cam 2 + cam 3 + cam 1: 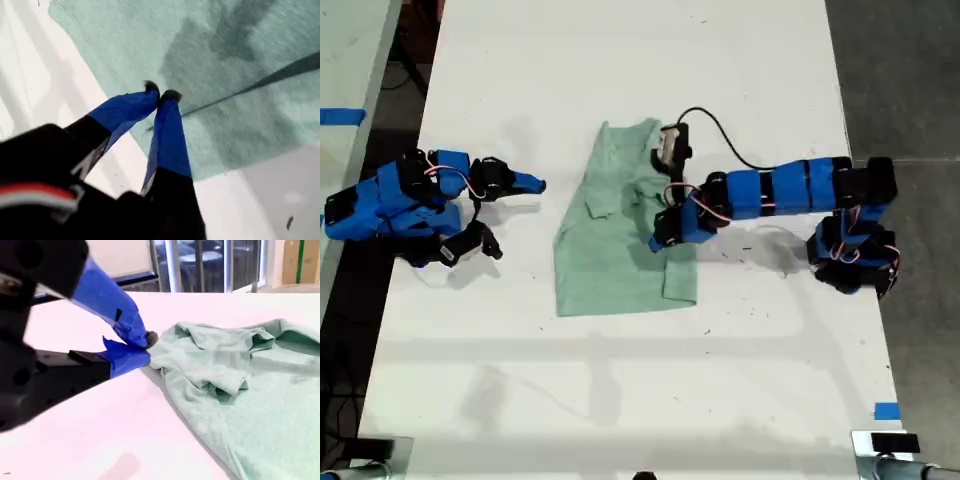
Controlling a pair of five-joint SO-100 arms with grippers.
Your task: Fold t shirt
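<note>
The pale mint-green t shirt (615,255) lies on the white table (620,400), part folded into a narrow shape with a bunched sleeve (220,365). My first gripper (161,95) reaches in from the exterior view's right and hovers over the t shirt (240,115) near its edge. Its blue fingertips (171,96) are pressed together, and no cloth shows between them. My second gripper (147,340) hovers above the table at the exterior view's left, shut and a short way from the t shirt (260,405). In the exterior view its tip (536,183) points at the cloth.
A black cable (720,130) loops over the table from the first arm's wrist camera (670,145). Blue tape marks (887,410) sit near the table's edge at the exterior view's lower right. Another table with tape (340,115) stands at the exterior view's left.
</note>
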